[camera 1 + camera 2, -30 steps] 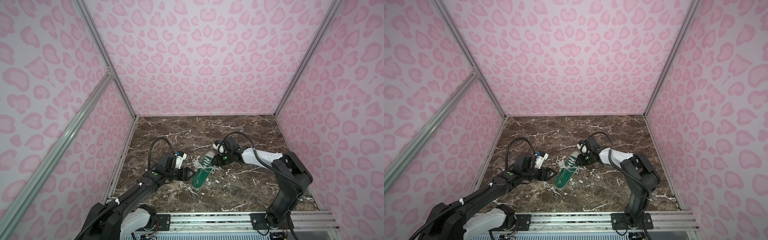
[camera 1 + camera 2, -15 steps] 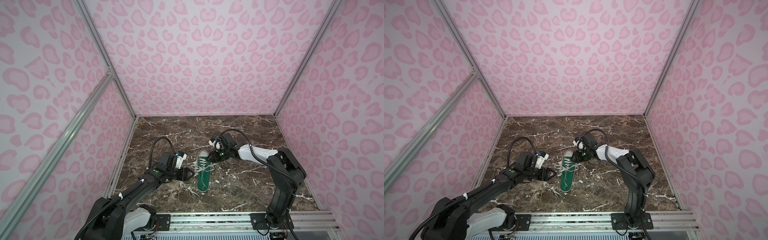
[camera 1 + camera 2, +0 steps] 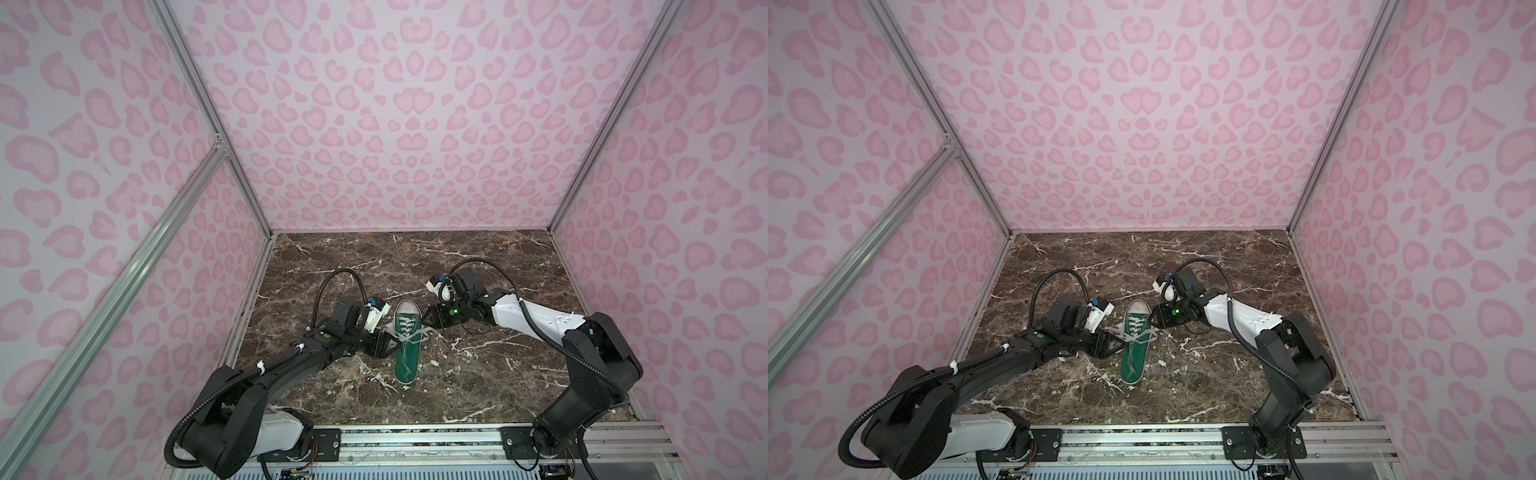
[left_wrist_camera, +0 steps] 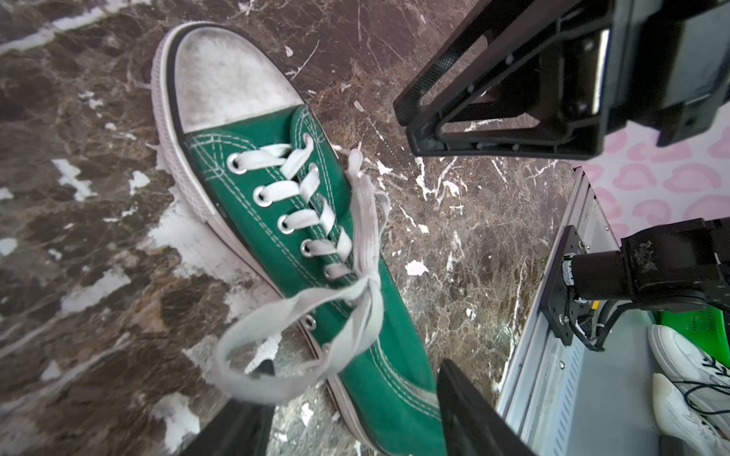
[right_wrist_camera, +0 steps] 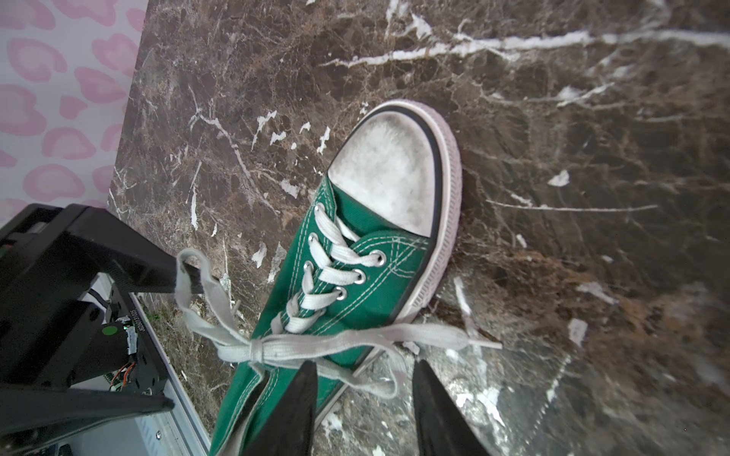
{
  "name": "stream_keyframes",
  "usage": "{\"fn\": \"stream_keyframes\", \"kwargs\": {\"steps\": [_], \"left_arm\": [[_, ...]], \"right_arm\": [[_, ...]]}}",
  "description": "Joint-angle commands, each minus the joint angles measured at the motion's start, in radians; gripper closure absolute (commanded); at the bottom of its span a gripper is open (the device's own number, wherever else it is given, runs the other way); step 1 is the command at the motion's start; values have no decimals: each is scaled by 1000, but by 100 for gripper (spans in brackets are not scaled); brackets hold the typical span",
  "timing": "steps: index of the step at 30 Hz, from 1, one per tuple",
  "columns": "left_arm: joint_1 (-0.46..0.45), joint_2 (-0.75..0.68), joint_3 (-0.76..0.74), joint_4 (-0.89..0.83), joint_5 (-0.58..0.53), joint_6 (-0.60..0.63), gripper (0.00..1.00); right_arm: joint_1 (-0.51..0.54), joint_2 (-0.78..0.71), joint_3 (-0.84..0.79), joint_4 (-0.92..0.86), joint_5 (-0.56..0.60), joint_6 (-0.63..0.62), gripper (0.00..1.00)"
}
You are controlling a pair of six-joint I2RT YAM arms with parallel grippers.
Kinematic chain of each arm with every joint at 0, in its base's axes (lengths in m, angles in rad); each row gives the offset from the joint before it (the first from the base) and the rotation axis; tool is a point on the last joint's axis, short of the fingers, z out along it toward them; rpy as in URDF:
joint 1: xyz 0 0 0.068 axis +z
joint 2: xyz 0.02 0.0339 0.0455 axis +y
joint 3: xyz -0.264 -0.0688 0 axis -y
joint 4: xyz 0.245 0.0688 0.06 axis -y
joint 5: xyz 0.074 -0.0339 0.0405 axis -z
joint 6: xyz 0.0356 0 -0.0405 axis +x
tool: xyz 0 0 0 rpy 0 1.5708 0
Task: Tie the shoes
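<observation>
Since the marble tabletop [image 3: 478, 374] is bare apart from one green sneaker [image 3: 406, 353], both arms have room to work; the sneaker lies near the middle in both top views, white toe cap [image 3: 406, 308] pointing to the back wall, heel towards the rail. Left gripper [image 3: 388, 344] sits just beside the sneaker's left flank, right gripper [image 3: 428, 322] just beside its right flank near the toe. Both stand with jaws apart and hold nothing: in the left wrist view a lace loop [image 4: 253, 355] drapes over one left fingertip [image 4: 237, 426], not pinched; in the right wrist view the right jaws straddle a smaller loop [image 5: 367, 379] lying on the canvas. A knot [image 5: 256, 349] already binds the white laces [image 4: 316, 221] over the tongue, so the bow looks tied and the step seems to be taking hold of the bow's loops. To do it well, I would close the left jaws on their loop along the loop's own line, slowly, so it does not snag and pull the bow open
</observation>
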Motion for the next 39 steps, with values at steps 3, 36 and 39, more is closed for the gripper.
{"fn": "stream_keyframes", "kwargs": {"steps": [3, 36, 39], "left_arm": [[-8, 47, 38, 45, 45, 38, 37], [-21, 30, -27, 41, 12, 7, 79], [-21, 26, -28, 30, 7, 6, 83]], "right_arm": [[10, -14, -9, 2, -10, 12, 58], [165, -19, -75, 147, -17, 176, 63], [171, -2, -71, 158, -18, 185, 64]]}}
